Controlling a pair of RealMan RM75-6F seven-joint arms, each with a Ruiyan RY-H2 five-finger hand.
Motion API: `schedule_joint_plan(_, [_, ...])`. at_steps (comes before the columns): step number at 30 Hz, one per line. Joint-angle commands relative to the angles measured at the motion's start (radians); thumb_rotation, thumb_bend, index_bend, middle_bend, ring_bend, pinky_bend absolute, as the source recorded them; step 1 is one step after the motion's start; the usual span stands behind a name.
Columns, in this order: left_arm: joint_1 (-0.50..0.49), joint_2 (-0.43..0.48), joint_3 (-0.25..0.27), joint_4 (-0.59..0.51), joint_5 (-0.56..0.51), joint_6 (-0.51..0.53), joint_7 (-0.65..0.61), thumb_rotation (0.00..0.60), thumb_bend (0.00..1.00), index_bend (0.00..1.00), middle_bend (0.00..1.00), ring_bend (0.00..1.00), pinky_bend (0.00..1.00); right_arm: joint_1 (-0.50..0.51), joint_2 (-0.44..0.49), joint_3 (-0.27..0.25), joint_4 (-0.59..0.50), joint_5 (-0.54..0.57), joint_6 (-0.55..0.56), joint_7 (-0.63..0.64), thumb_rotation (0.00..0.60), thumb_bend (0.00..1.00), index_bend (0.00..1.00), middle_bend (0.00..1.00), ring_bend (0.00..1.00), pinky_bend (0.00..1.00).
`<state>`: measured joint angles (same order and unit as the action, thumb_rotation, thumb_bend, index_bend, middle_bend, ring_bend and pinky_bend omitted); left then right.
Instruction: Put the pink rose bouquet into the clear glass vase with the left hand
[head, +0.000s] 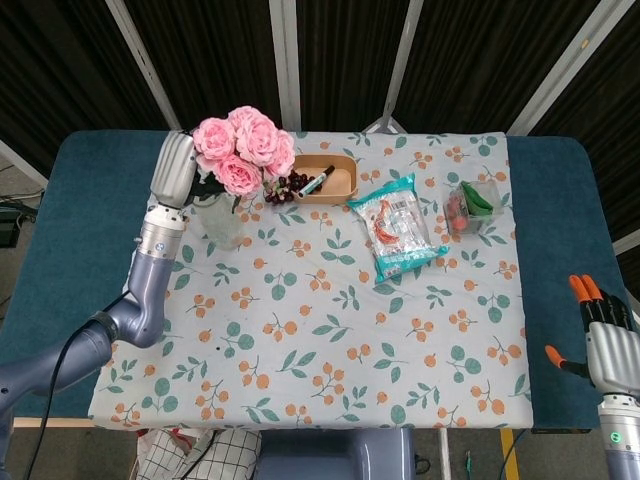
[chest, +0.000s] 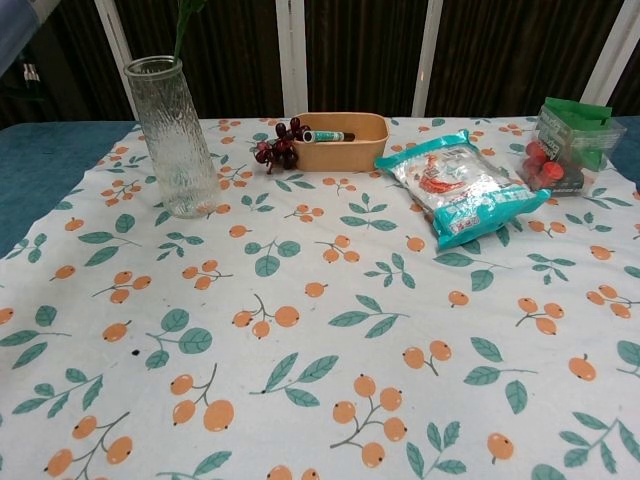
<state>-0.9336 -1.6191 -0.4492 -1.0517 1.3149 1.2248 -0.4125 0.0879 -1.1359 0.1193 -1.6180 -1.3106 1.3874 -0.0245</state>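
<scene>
My left hand (head: 177, 170) holds the pink rose bouquet (head: 245, 148) up over the back left of the table. The blooms hang just above the clear glass vase (head: 222, 218), which stands upright on the floral cloth. In the chest view the vase (chest: 175, 137) is empty, and the green stems (chest: 184, 20) come down from the top edge to just over its mouth. My left forearm (chest: 18, 30) shows at that view's top left corner. My right hand (head: 605, 335) stays low off the table's front right corner, fingers apart, holding nothing.
An orange tray (head: 324, 180) with a marker sits beside dark grapes (head: 285, 187). A snack bag (head: 396, 227) lies mid-table, and a clear box of red and green items (head: 472, 205) stands at the right. The floral cloth (head: 320, 330) covers a blue table.
</scene>
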Motion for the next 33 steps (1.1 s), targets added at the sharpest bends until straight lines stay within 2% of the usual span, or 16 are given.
schedule_joint_plan(1, [0.009, -0.013, 0.019, 0.013, 0.011, 0.006, -0.029, 0.600, 0.38, 0.59, 0.56, 0.43, 0.45, -0.001, 0.002, 0.000, 0.000, -0.002, 0.002, 0.004, 0.600, 0.24, 0.01, 0.00, 0.03, 0.01])
schedule_joint_plan(7, [0.064, 0.004, 0.057, 0.006, 0.039, 0.070, -0.037, 0.600, 0.39, 0.58, 0.54, 0.41, 0.44, -0.005, 0.009, -0.002, -0.002, -0.003, 0.000, 0.018, 0.600, 0.24, 0.01, 0.00, 0.03, 0.01])
schedule_joint_plan(10, [0.102, 0.031, 0.078, -0.011, 0.052, 0.101, -0.035, 0.600, 0.38, 0.56, 0.50, 0.38, 0.42, -0.007, 0.010, -0.003, -0.007, -0.005, 0.004, 0.017, 0.600, 0.24, 0.01, 0.00, 0.03, 0.01])
schedule_joint_plan(13, [0.140, 0.068, 0.100, -0.042, 0.053, 0.105, -0.032, 0.600, 0.38, 0.49, 0.43, 0.31, 0.36, -0.008, 0.011, -0.006, -0.014, -0.009, 0.006, 0.017, 0.600, 0.24, 0.01, 0.00, 0.03, 0.01])
schedule_joint_plan(17, [0.196, 0.157, 0.143, -0.113, 0.013, 0.024, -0.001, 0.600, 0.36, 0.35, 0.27, 0.15, 0.24, -0.011, 0.016, -0.009, -0.028, -0.015, 0.010, 0.013, 0.600, 0.24, 0.01, 0.00, 0.02, 0.01])
schedule_joint_plan(20, [0.216, 0.230, 0.160, -0.191, -0.046, -0.076, 0.038, 0.600, 0.30, 0.26, 0.19, 0.05, 0.17, -0.011, 0.017, -0.010, -0.033, -0.021, 0.012, 0.012, 0.600, 0.24, 0.01, 0.00, 0.02, 0.01])
schedule_joint_plan(25, [0.220, 0.331, 0.180, -0.308, -0.155, -0.208, 0.214, 0.600, 0.20, 0.19, 0.14, 0.00, 0.13, -0.006, 0.013, -0.011, -0.040, -0.026, 0.008, 0.005, 0.600, 0.24, 0.01, 0.00, 0.02, 0.01])
schedule_joint_plan(33, [0.229, 0.499, 0.165, -0.565, -0.369, -0.209, 0.547, 0.600, 0.17, 0.16, 0.12, 0.00, 0.13, 0.000, 0.005, -0.006, -0.039, -0.023, 0.004, 0.006, 0.600, 0.24, 0.01, 0.00, 0.02, 0.01])
